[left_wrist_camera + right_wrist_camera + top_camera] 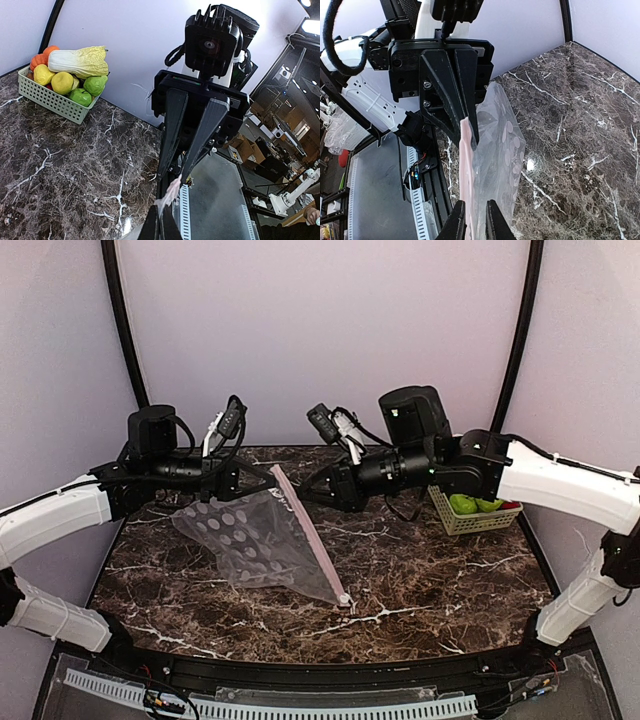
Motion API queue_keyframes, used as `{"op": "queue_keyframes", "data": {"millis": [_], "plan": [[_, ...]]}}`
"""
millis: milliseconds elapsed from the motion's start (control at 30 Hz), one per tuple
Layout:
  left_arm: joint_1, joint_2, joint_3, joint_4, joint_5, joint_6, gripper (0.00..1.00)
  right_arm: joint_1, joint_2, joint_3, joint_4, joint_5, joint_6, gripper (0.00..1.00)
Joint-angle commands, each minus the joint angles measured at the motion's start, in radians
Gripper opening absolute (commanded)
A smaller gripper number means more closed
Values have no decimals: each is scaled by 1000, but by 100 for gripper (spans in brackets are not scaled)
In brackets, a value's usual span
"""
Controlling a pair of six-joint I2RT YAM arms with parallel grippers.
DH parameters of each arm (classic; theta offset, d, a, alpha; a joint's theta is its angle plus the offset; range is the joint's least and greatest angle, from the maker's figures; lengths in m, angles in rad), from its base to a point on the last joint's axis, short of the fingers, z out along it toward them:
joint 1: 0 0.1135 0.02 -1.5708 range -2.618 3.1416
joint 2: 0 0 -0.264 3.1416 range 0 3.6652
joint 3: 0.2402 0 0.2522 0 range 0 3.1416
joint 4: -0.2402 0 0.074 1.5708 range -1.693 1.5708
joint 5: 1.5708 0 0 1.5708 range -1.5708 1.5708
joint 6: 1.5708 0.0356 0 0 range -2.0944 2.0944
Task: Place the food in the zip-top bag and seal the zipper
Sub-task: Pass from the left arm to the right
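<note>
The zip-top bag (pixel 255 540), clear with grey dots, hangs tilted over the marble table (pixel 430 580). Its pink zipper (pixel 315 545) runs down to a slider tab (pixel 345 602) near the table. My left gripper (pixel 268 472) is shut on the bag's top corner; its fingertips (pixel 161 222) pinch the pink edge. My right gripper (pixel 303 492) faces it with the jaws drawn in just short of the zipper (pixel 469 170), and the narrow gap between the right gripper's (pixel 474 220) fingers is empty. The food lies in a basket: cabbage (pixel 80 60), pear (pixel 95 85), lemon (pixel 42 75), tomato (pixel 40 59).
The pale green mesh basket (pixel 470 522) stands at the table's right rear edge, behind the right arm. A black rail with a white slotted strip (pixel 300 705) runs along the near edge. Lilac walls close off the back and sides.
</note>
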Motion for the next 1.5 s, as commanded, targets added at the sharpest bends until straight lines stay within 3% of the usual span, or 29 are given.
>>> {"op": "queue_keyframes", "data": {"millis": [0,600,833,1067,1100,1167,1200,1300,1467], "plan": [[-6,-3,9,18,9,5,1,-6,-14,-18,32,7,10,14],[-8,-7,7,23,8,2,1,-6,40,-22,23,-38,9,10],[-7,-8,6,27,6,3,1,-6,48,-19,20,-58,4,0],[-6,-13,5,19,-41,13,1,-6,38,-21,31,-68,12,0],[-6,-13,6,16,-51,15,4,-6,36,-19,28,-54,15,0],[-7,-16,10,3,-98,25,21,-9,29,-14,14,-11,27,0],[-7,-17,18,-9,-131,34,35,-14,24,-14,11,4,36,0],[-6,-19,44,-47,-220,68,59,-49,8,-25,2,38,79,0],[-6,-51,96,-107,-378,102,74,-129,-29,-80,-40,116,166,0]]}}
